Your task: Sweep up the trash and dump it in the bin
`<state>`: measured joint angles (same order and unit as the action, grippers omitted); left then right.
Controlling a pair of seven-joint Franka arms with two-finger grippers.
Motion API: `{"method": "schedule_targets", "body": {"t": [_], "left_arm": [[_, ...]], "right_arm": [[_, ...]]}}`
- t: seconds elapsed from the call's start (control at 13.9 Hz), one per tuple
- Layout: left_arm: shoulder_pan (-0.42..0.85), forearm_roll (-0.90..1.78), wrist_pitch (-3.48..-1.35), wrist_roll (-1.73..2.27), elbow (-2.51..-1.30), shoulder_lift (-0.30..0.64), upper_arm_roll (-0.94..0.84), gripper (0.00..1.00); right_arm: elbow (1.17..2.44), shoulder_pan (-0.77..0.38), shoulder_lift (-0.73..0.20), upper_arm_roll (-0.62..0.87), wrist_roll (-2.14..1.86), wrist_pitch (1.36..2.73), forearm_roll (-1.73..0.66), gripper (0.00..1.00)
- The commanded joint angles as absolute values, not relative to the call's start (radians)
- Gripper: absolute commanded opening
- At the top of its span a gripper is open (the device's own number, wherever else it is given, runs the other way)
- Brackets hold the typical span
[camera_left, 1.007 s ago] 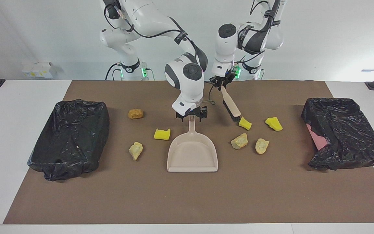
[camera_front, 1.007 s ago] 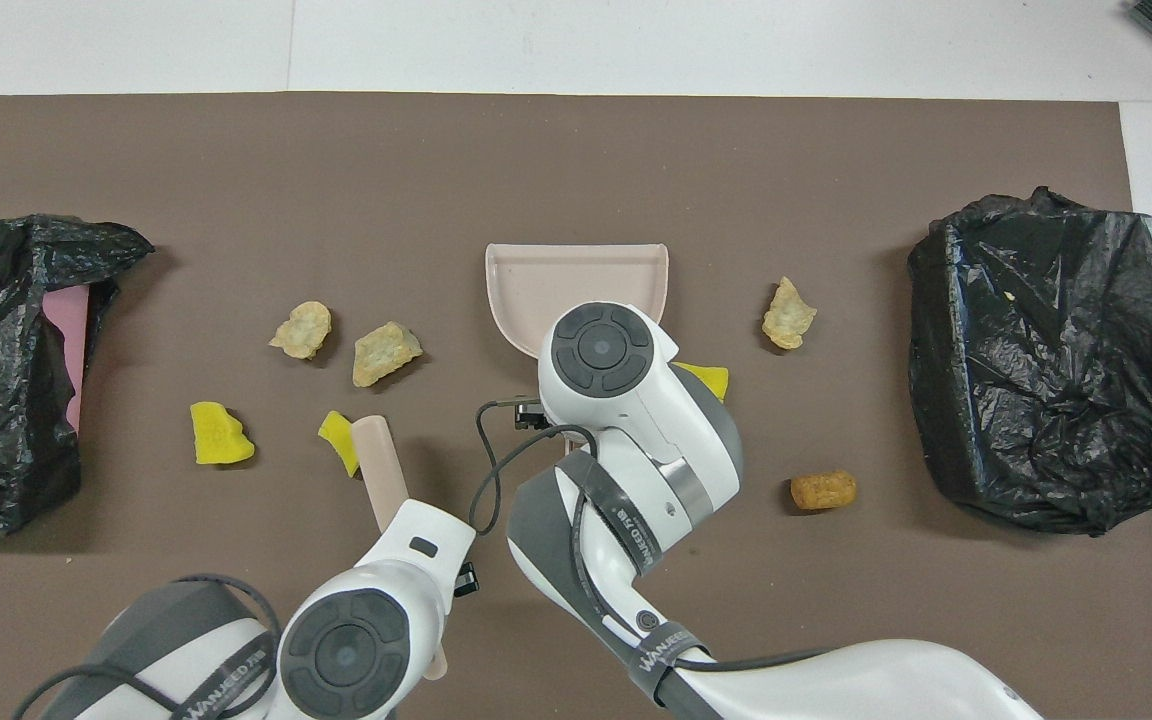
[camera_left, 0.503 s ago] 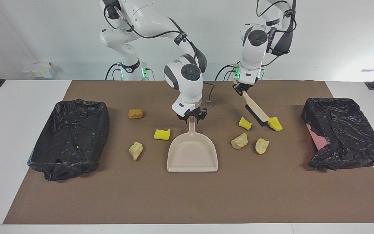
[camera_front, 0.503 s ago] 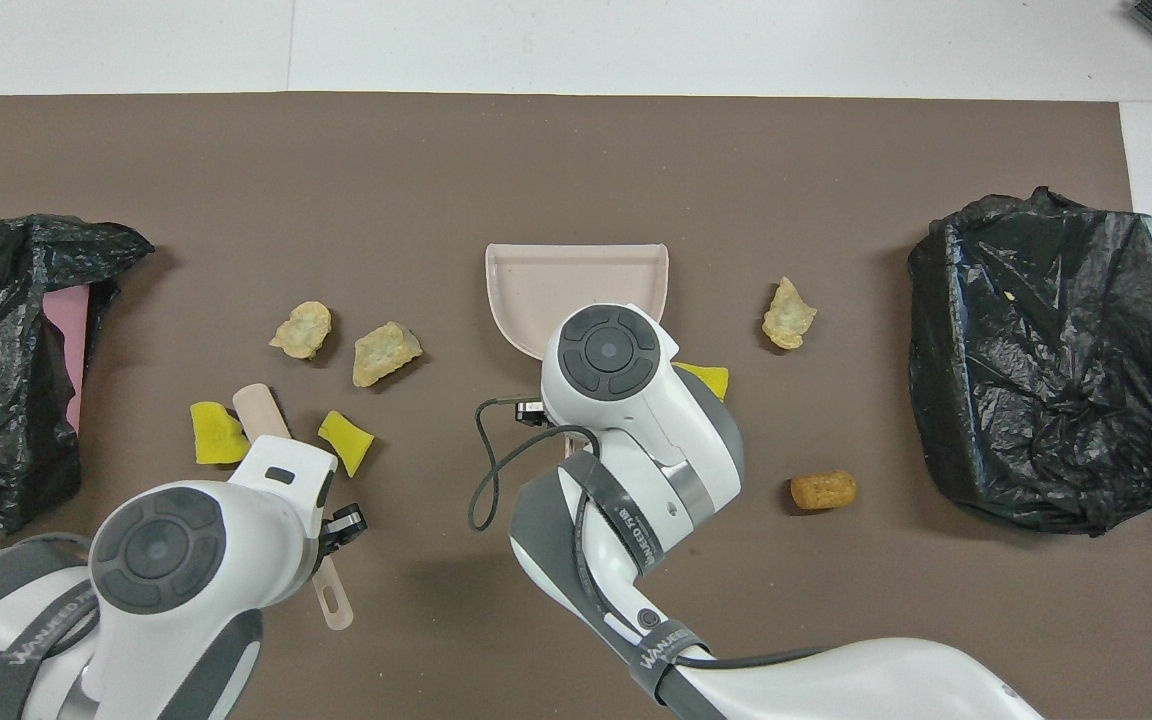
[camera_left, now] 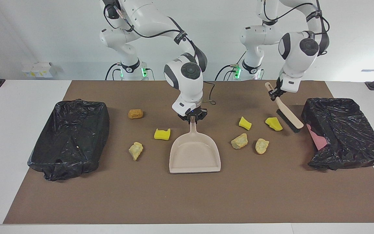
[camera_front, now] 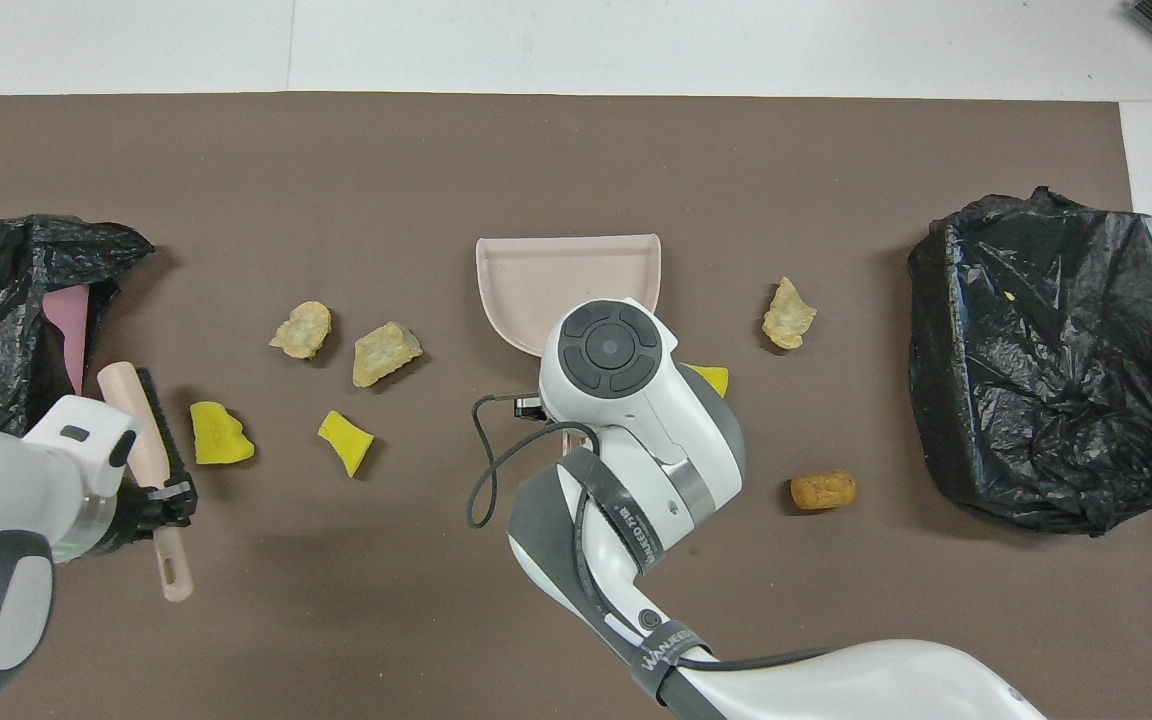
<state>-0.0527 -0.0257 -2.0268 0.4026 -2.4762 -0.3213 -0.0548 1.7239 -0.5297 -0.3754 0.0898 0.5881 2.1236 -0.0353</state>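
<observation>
Trash lies in two groups on the mat (camera_left: 187, 201) either side of the dustpan (camera_left: 194, 156), whose handle the right gripper (camera_left: 192, 116) pinches. Toward the left arm's end, two yellow pieces (camera_left: 244, 123) (camera_left: 273, 123) and two beige chunks (camera_left: 239, 141) (camera_left: 261, 146); the left gripper (camera_left: 274, 92) clamps the brush (camera_left: 287, 112), its bristles just beside the outer yellow piece, between it and a black-bagged bin (camera_left: 346, 133). Toward the right arm's end sit a yellow piece (camera_left: 162, 134), a beige chunk (camera_left: 136, 150) and the orange lump (camera_left: 135, 113), well apart from the second bin (camera_left: 70, 138). From overhead the right arm hides the dustpan's handle and most of that yellow piece. Bare mat stretches farther from the robots than the dustpan's mouth.
</observation>
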Motion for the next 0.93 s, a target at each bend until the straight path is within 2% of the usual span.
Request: {"method": "schedule_targets", "body": {"t": [0.0,0.29,0.5,0.65,0.86], "left_arm": [[-0.042,-0.035,-2.110,0.394,-2.540,-0.301,-0.074,0.00],[0.107,-0.020,-2.207,0.423,-2.543,-0.213,-0.074,0.00],[0.257,0.026,-2.250,0.556,-2.478,-0.125,-0.075,0.00],[0.291,0.061,-2.256,0.561,-2.429,-0.080,-0.075,0.00],[0.342,0.077,-2.249,0.545,-2.392,-0.064,-0.077,0.00]], "right_arm": [[1.724,-0.485,-0.302,0.095,0.494,2.097,-0.049,0.00],[1.723,-0.463,-0.282,0.092,0.121,1.996,-0.037,0.00],[1.723,-0.430,-0.282,0.094,-0.234,1.947,-0.005,0.00],[1.723,-0.411,-0.282,0.092,-0.403,1.921,0.011,0.00],[1.723,-0.391,-0.284,0.094,-0.682,1.927,0.106,0.00]]}}
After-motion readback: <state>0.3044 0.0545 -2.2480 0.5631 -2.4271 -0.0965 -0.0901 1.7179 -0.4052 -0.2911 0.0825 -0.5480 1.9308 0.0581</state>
